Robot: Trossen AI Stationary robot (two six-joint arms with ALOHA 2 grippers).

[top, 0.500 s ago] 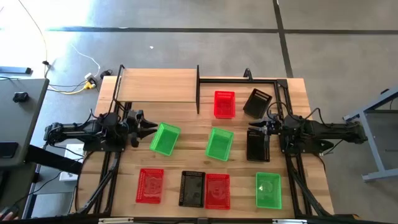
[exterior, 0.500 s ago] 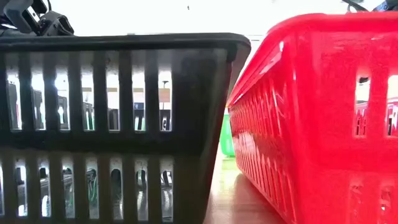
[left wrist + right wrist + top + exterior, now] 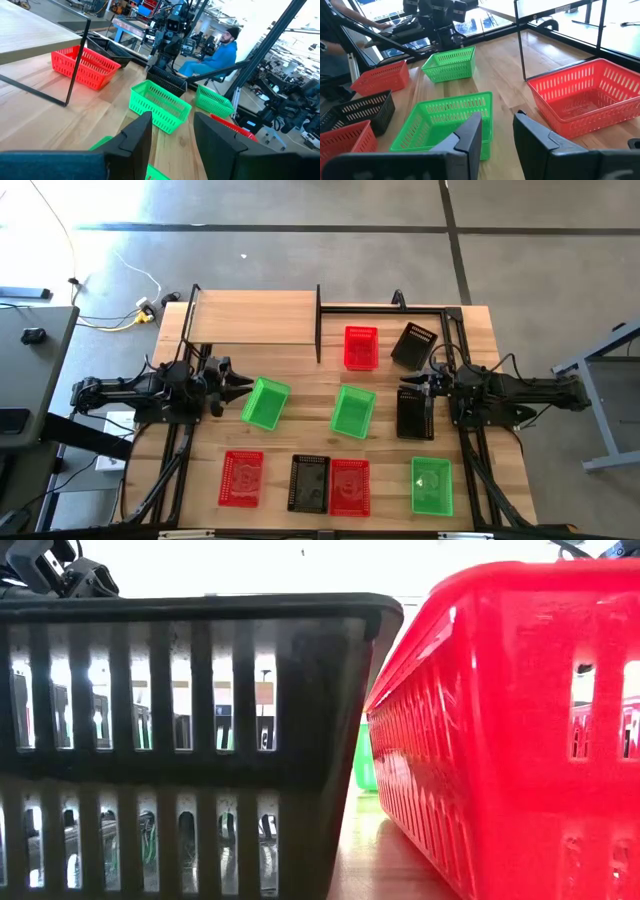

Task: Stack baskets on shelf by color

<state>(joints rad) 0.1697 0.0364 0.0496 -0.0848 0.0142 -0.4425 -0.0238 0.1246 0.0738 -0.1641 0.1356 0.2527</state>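
Observation:
In the high view the light-wood shelf [image 3: 255, 317] stands at the table's far left, with nothing on it. Nine baskets rest on their bottoms on the tabletop: greens [image 3: 265, 402], [image 3: 353, 411], [image 3: 431, 485]; reds [image 3: 361, 347], [image 3: 241, 478], [image 3: 349, 486]; blacks [image 3: 414, 344], [image 3: 415, 415], [image 3: 308, 482]. My left gripper [image 3: 243, 385] [image 3: 172, 135] is open, just left of the left green basket [image 3: 152, 173]. My right gripper [image 3: 405, 384] [image 3: 497, 132] is open, near the far end of the middle black basket, pointing at the middle green basket [image 3: 447, 122].
Thin black frame posts [image 3: 318, 320] edge the shelf and the table's sides. The near black basket [image 3: 190, 740] and a red basket [image 3: 520, 720] fill the low view. A seated person in blue [image 3: 215, 55] shows beyond the table. Bare wood lies between the shelf and the left green basket.

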